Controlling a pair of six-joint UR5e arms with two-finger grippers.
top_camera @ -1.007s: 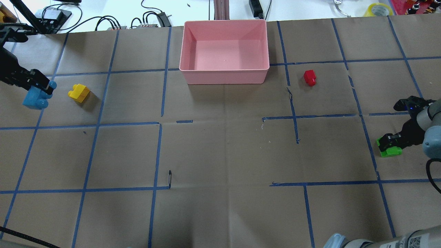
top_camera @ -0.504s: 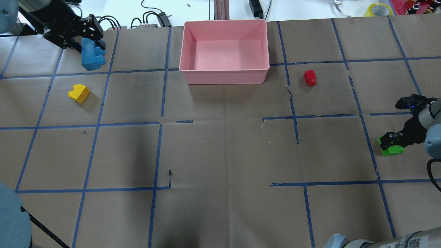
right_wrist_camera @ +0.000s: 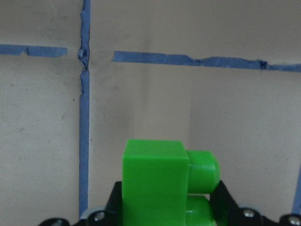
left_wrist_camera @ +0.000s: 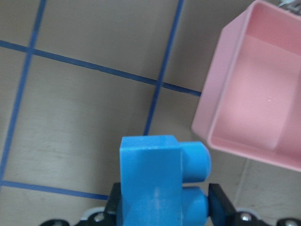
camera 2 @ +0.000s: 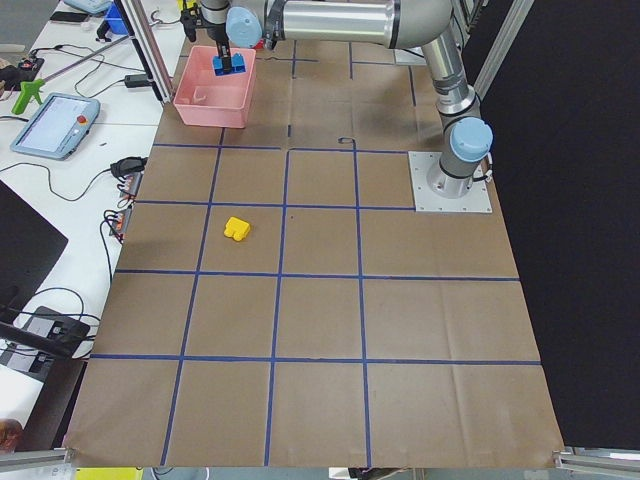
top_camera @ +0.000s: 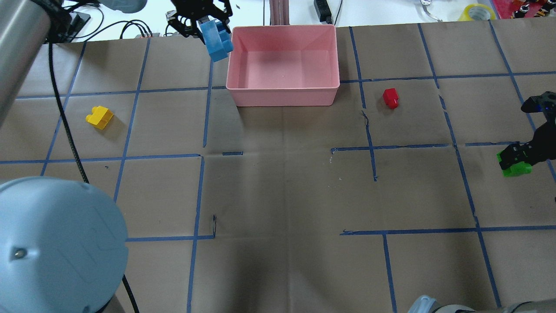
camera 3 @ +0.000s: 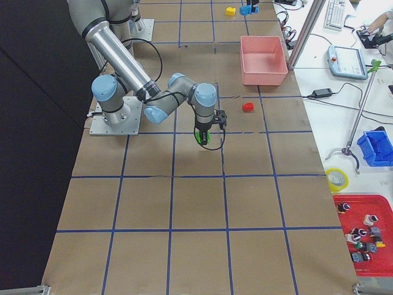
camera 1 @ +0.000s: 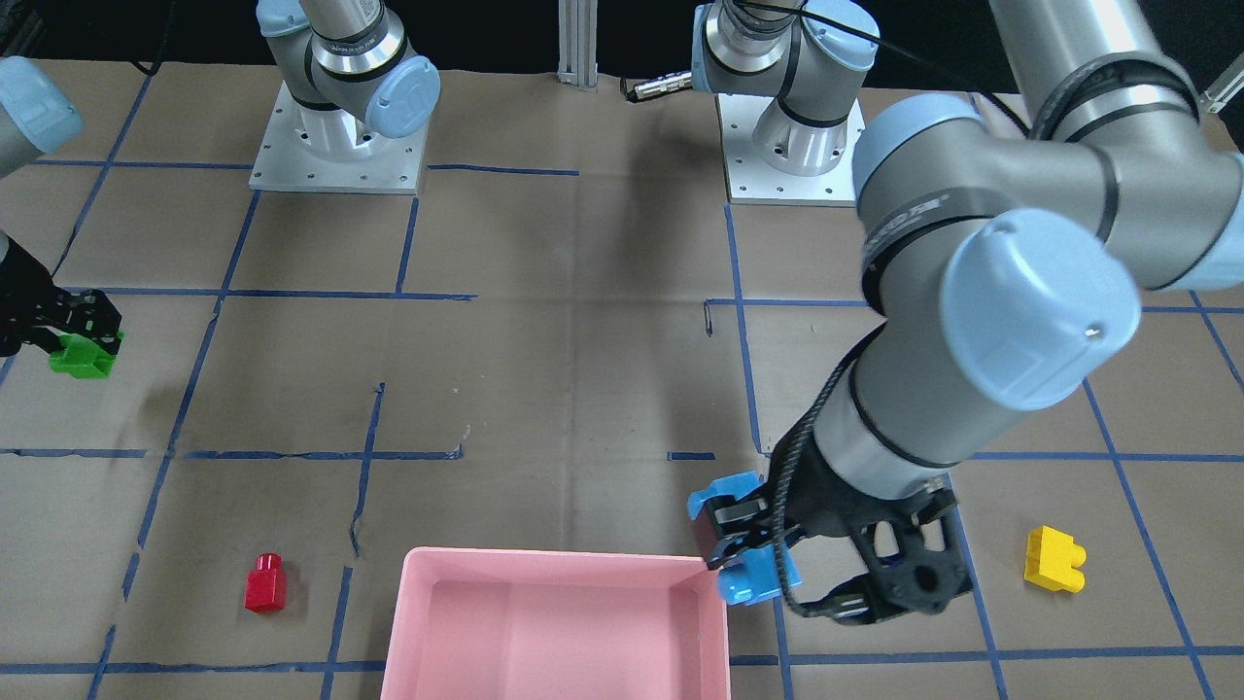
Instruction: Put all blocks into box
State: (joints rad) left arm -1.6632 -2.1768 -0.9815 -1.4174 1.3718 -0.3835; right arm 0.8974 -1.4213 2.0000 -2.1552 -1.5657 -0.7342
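Note:
My left gripper (top_camera: 207, 26) is shut on the light blue brick (top_camera: 217, 41) and holds it in the air beside the far left corner of the pink box (top_camera: 282, 90). The left wrist view shows the blue brick (left_wrist_camera: 155, 183) with the box wall (left_wrist_camera: 221, 94) to its right. My right gripper (top_camera: 511, 157) is shut on the green brick (top_camera: 517, 168) near the table's right edge; the brick also shows in the right wrist view (right_wrist_camera: 160, 183). The yellow brick (top_camera: 99, 117) lies at the left. The red brick (top_camera: 390, 98) lies just right of the box.
The left arm's elbow (top_camera: 56, 243) fills the overhead view's lower left corner. Cables and a power strip (top_camera: 322, 9) lie beyond the far edge, with a tape roll (top_camera: 477, 11) at the far right. Blue tape lines cross the brown table cover.
My left gripper has carried the blue brick from the table's left edge rightward and farther away, up to the box's left corner. My right gripper has moved right with the green brick.

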